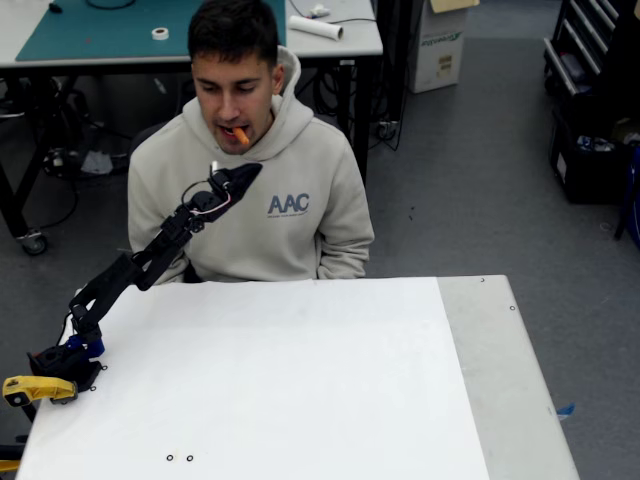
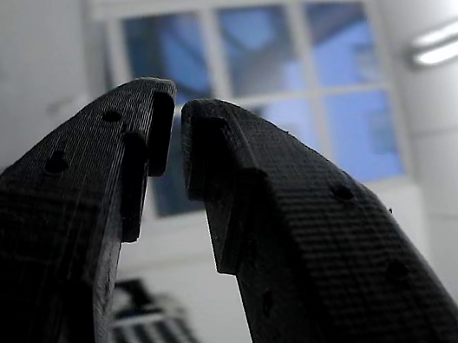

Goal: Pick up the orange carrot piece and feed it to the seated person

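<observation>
So going left to right in the fixed view: the arm's base sits at the left edge of the white tabletop (image 1: 300, 400), right by a yellow clamp (image 1: 35, 388), and the arm reaches up and to the right toward the seated person (image 1: 250, 190). The tool (image 1: 243, 174) hangs in front of his chest, just below his chin, and the orange carrot piece (image 1: 240, 135) is already sticking out of his mouth, held between his lips, apart from the tool. In the wrist view the tool (image 2: 175, 123) has its two dark fingers (image 2: 83, 200) nearly together at the tips with only a thin gap, and nothing is between them, so it's basically closed on air. Looks to me like the feeding part is pretty much done and what's left is getting the arm out of there. What could go wrong from here, imo: the tool is really close to his face, so any jerky lift or a swing upward could bump his chin or knock the carrot loose, since only part of it is in his mouth. If he leans forward while the arm moves, same problem. A carrot that falls probably lands on his hoodie or the floor rather than the tabletop, and the arm can't get it back from there
</observation>
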`<state>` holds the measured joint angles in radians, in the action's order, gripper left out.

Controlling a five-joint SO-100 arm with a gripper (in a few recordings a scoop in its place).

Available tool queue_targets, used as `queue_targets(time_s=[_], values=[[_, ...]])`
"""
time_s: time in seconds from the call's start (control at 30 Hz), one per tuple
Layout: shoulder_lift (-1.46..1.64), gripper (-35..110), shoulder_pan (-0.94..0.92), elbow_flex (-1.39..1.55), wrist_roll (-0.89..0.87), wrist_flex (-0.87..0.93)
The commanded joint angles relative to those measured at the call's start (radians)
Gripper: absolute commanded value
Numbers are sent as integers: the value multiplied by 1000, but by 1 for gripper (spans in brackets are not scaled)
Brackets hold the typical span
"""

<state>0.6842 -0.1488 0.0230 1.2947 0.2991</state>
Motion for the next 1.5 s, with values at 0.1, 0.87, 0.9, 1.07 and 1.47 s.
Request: queue_targets(time_s=[0.1,0.87,0.9,1.07,1.47], values=[[446,-2,-14,431,8,-15],[1424,-2,150,1684,-325,-17],[1474,-2,161,1720,-365,-17],[1697,-2,222,1885,-568,-17],[2149,-2,252,2235,-1042,-17]])
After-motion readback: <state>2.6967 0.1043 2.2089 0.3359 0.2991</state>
